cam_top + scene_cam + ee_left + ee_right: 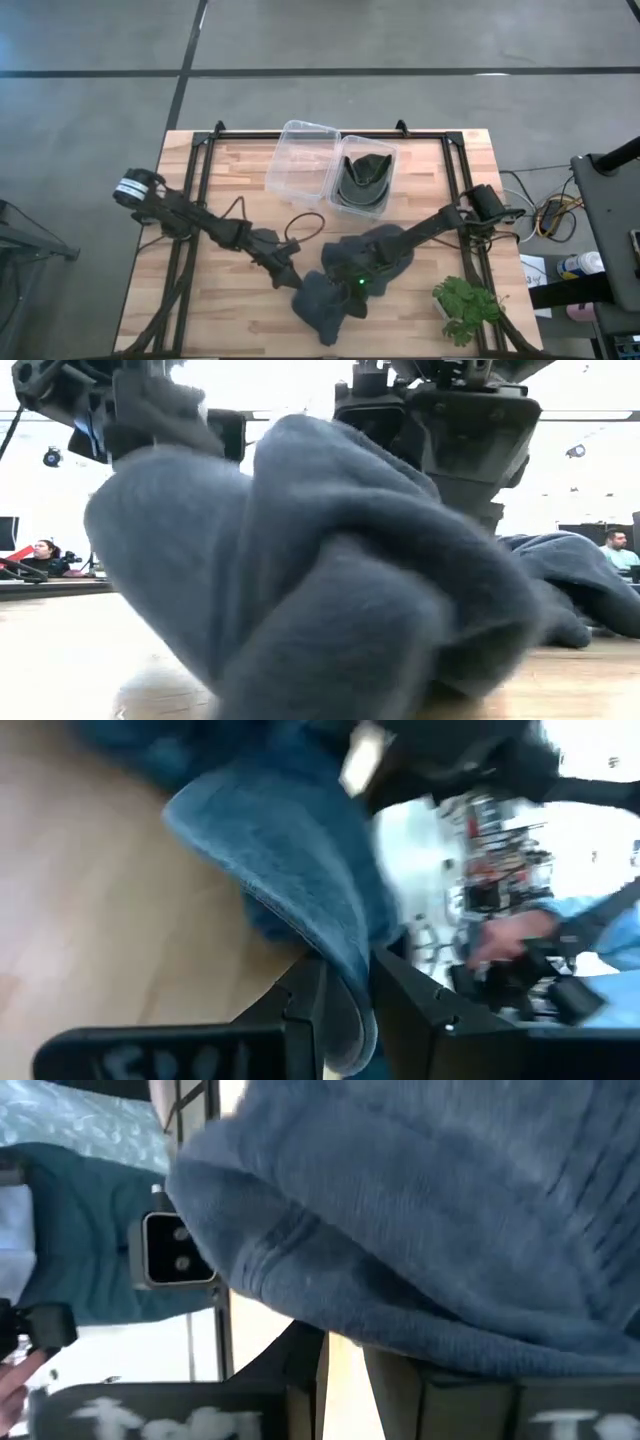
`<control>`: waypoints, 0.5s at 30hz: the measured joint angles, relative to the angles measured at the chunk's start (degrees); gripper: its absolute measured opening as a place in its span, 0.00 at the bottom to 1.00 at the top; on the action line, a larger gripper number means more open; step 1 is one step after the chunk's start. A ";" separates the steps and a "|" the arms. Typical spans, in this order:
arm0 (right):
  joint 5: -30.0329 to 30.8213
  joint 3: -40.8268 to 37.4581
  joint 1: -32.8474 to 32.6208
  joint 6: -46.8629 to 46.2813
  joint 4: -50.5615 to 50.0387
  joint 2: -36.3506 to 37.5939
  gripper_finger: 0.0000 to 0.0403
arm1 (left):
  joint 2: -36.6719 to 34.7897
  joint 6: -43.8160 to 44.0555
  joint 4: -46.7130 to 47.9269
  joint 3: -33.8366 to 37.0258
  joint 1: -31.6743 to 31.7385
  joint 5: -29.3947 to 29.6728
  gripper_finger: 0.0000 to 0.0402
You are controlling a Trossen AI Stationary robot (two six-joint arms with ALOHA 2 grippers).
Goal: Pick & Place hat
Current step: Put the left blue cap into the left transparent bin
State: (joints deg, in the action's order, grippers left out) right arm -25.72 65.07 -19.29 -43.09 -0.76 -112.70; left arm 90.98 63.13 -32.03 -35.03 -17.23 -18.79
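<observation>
Wood-slat table [230, 165] on grey floor, people seated in the room behind at the low cam's far edges.

L gripper [292, 281] near table centre, a bit toward 6 o'clock: fingers [300, 1010] nearly together, not yet pinching the fold of the grey-blue hat [325, 305] between them; wrist cam shows cloth edge running down into the narrow gap. L arm reaches in from 9 o'clock, stretched low over the boards, elbow about mid-way.

R gripper [355, 285] just beside it, on the hat's other side: fingers narrow, cloth draped over and across them in its wrist cam; looks clamped on same hat. R arm comes in from 3 o'clock, angled down toward 7.

Hat sits at approx 6 o'clock of table centre, bunched and lifted between both grippers; in low cam it fills most of the view, bottom touching the wood. 2nd grey hat [385, 250] lies under the R arm.

Clear bin [300, 160] at 12 o'clock, dark hat [365, 180] in its R compartment. Green plant [468, 308] at 4 o'clock corner.
</observation>
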 joint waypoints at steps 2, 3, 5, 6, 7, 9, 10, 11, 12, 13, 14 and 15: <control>1.28 0.28 0.00 0.00 -0.04 -0.03 0.15 | 2.49 0.71 1.69 -1.28 -0.01 -0.08 0.17; 1.54 0.33 0.00 0.00 -0.06 -0.02 0.15 | 3.57 1.57 2.12 -1.70 -0.02 -0.41 0.17; 1.77 0.38 0.00 -0.02 -0.12 0.24 0.15 | 5.25 3.44 2.11 -2.39 0.00 -2.37 0.17; 2.02 0.38 0.00 0.00 -0.05 0.37 0.15 | 5.82 3.91 2.00 -2.66 0.03 -3.23 0.17; 2.50 0.38 -0.02 0.00 0.07 0.46 0.15 | 6.18 4.42 1.95 -2.85 0.04 -3.61 0.17; 3.64 0.40 -0.24 -0.20 0.07 0.46 0.15 | 6.48 5.63 1.97 -3.51 0.02 -3.87 0.17; 4.24 0.45 -0.28 -0.22 0.00 0.38 0.15 | 6.49 5.84 1.56 -3.86 0.02 -3.90 0.17; 4.76 0.57 -0.32 -0.24 -0.07 0.27 0.15 | 6.30 5.84 1.18 -4.20 0.02 -4.01 0.17; 5.18 0.63 -0.33 -0.24 -0.08 0.23 0.15 | 5.99 5.84 0.74 -4.52 0.01 -4.07 0.17; 5.64 0.67 -0.35 -0.24 0.00 0.21 0.15 | 5.44 5.79 0.48 -4.77 0.00 -3.76 0.17; 6.05 0.71 -0.35 -0.24 0.10 0.21 0.15 | 4.99 5.58 -0.09 -5.05 0.00 -3.01 0.17; 6.28 0.73 -0.33 -0.24 0.27 0.21 0.15 | 4.35 5.36 -0.73 -5.22 0.00 -2.15 0.17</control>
State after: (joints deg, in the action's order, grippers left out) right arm -19.44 65.80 -19.62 -43.33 -0.49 -112.49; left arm 95.33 68.49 -32.76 -40.25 -17.23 -20.94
